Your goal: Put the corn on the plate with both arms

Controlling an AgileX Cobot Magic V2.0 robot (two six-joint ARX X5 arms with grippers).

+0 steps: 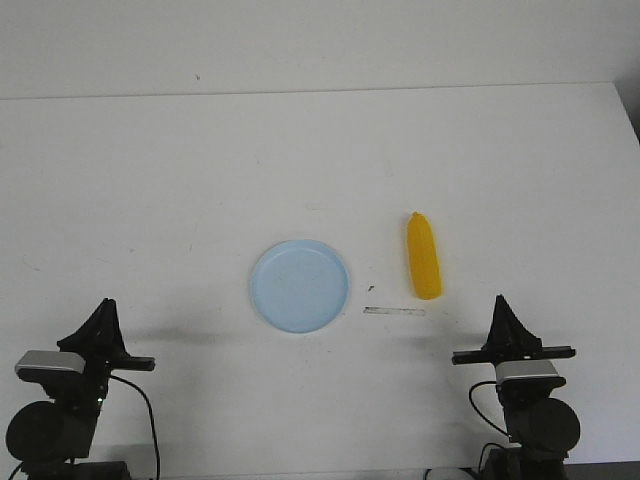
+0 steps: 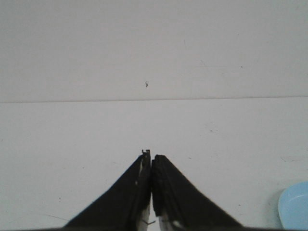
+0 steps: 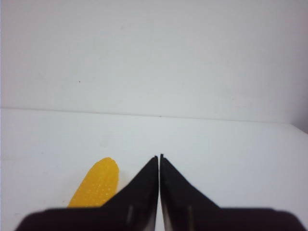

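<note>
The yellow-orange corn [image 1: 424,256] lies on the white table, lengthwise front to back, a little to the right of the pale blue plate [image 1: 299,284]. The two are apart. My right gripper [image 1: 501,304] is shut and empty near the front edge, to the right of the corn and nearer the front. The right wrist view shows the corn [image 3: 96,184] beside the shut right gripper [image 3: 159,156]. My left gripper [image 1: 105,305] sits shut and empty at the front left, well to the left of the plate. In the left wrist view only the plate's edge [image 2: 294,207] shows beside the left gripper [image 2: 151,155].
A short clear strip [image 1: 394,311] lies flat on the table between the plate and the right gripper, just in front of the corn. The table's far edge [image 1: 320,92] meets a white wall. A dark edge shows at the far right [image 1: 632,105].
</note>
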